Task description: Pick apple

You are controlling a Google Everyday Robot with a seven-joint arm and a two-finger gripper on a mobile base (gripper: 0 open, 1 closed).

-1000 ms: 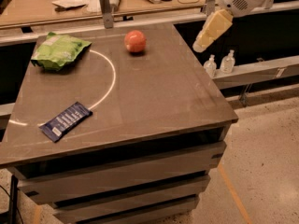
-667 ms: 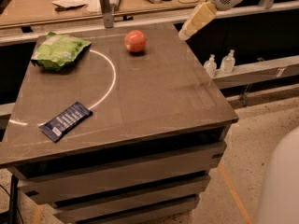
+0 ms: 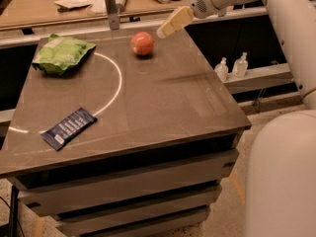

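Red-orange, the apple (image 3: 142,43) sits near the far edge of the desk (image 3: 173,102), upper middle of the frame. The end effector (image 3: 167,28) hangs just right of it, slightly higher in the frame; whether it is open or closed cannot be told. A green bag (image 3: 61,53) lies upper left, a blue wrapper (image 3: 69,127) lower left.

1. One apple (image 3: 142,43), near the far edge of the tabletop.
2. One green snack bag (image 3: 61,53), at the far left corner.
3. One dark blue wrapper bar (image 3: 69,128), near the left edge.
4. Two small bottles (image 3: 221,69) (image 3: 241,64), side by side beyond the right edge.
5. One gripper (image 3: 162,32), over the far edge, just right of the apple.
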